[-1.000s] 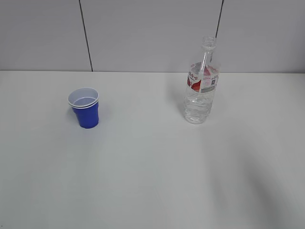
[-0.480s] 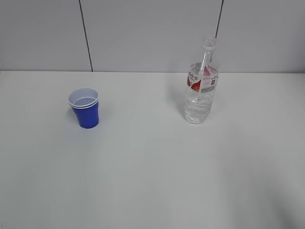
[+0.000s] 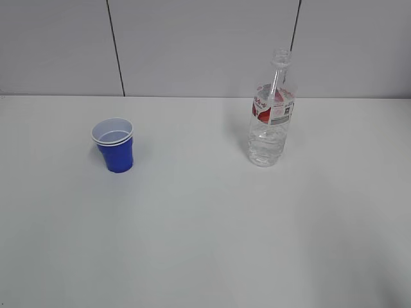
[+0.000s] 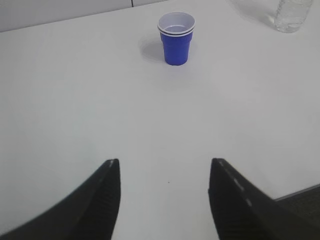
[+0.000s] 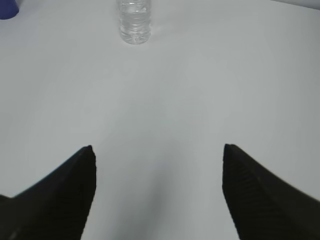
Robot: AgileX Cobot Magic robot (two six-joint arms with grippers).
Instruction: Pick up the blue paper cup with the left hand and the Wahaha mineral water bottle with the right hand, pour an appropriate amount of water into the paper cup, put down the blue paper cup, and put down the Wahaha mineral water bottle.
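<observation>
My left hand (image 4: 164, 172) is part open, cup (image 4: 176, 37) at 12 o'clock; my right hand (image 5: 159, 155) gapes wide, bottle (image 5: 134, 20) at 11 o'clock.

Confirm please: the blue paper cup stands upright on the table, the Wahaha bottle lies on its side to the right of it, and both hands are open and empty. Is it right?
One part is wrong. The Wahaha bottle does not lie on its side; it stands upright, as the exterior view shows. The rest holds: the blue paper cup stands upright on the table, the bottle is right of it, and the left hand and right hand are open and empty.
</observation>
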